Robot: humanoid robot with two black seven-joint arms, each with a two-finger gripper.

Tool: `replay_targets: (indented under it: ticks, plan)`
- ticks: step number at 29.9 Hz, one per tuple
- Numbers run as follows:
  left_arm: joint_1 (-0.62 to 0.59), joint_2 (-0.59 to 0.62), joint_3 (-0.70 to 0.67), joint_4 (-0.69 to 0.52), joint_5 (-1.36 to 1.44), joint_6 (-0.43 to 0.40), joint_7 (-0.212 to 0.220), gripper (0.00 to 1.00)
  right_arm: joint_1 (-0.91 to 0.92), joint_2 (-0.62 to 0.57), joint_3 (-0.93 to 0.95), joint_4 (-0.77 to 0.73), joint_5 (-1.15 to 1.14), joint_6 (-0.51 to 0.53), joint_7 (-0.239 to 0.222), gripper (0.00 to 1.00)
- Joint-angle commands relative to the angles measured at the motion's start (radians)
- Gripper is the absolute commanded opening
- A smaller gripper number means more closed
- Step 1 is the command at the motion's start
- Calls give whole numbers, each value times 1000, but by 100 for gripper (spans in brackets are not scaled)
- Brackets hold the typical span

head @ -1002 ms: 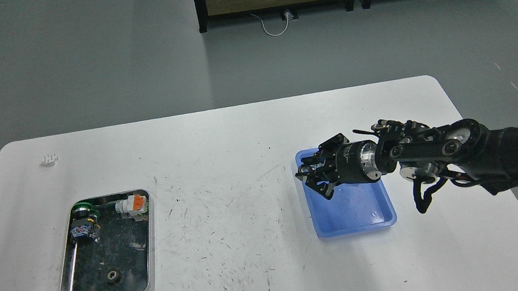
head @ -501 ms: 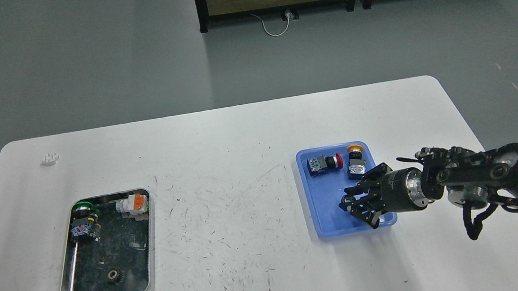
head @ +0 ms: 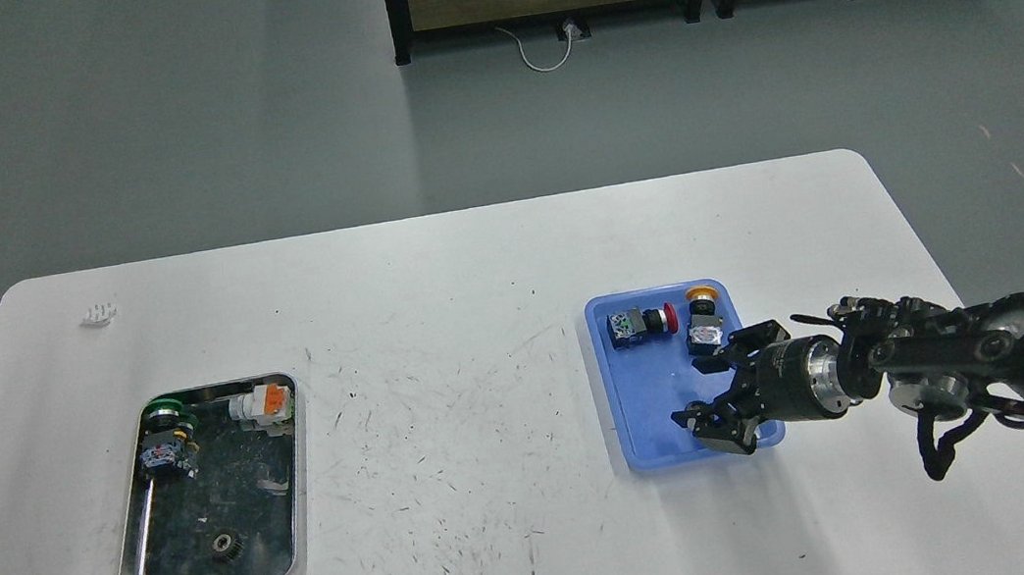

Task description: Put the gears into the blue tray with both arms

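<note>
One gear (head: 225, 544), a small black toothed disc, lies in the near part of the steel tray (head: 137, 535) at the left. The blue tray (head: 645, 414) sits right of centre, with two push-button switches in its far end. My right gripper (head: 729, 385) comes in from the right and hovers over the blue tray's near right part. Its fingers (head: 714, 423) are spread open and I see nothing between them. What lies under the gripper is hidden. My left arm is partly in view at the upper left edge.
A red-capped switch (head: 639, 323) and a yellow-capped switch (head: 703, 320) lie in the blue tray. The steel tray also holds a green-capped switch (head: 165, 435) and an orange-and-white part (head: 262, 403). A small white piece (head: 97, 313) lies at the table's far left.
My right gripper moved from over the blue tray's far end to its near right part, uncovering the two switches. In the last half second its fingers spread wider.
</note>
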Motion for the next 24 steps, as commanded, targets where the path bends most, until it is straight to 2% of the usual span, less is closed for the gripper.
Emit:
replay_targets:
  ticks: [1, 6, 11, 13, 15, 17, 24]
  plan:
    - [-1, 0, 0, -1, 3, -33, 0, 99, 21, 16, 74, -1, 11, 1, 4, 82]
    - [5, 0, 9, -1, 32, -101, -5, 99, 142, 40, 221, -41, 117, 1, 4, 84]
    - [22, 0, 44, -2, 101, -187, -34, 98, 261, 45, 356, -136, 196, -4, 3, 85]
    - [36, -9, 63, -4, 113, -213, -63, 98, 297, 40, 389, -168, 209, -4, 3, 86]
    - [43, -32, 96, -5, 150, -256, -113, 98, 334, 37, 409, -205, 224, -4, 3, 86]
    - [57, -38, 130, -28, 207, -257, -152, 99, 361, 36, 418, -248, 236, -9, 1, 86]
    - [184, -54, 155, -146, 314, -257, -154, 98, 395, 37, 421, -357, 240, -42, -7, 86]
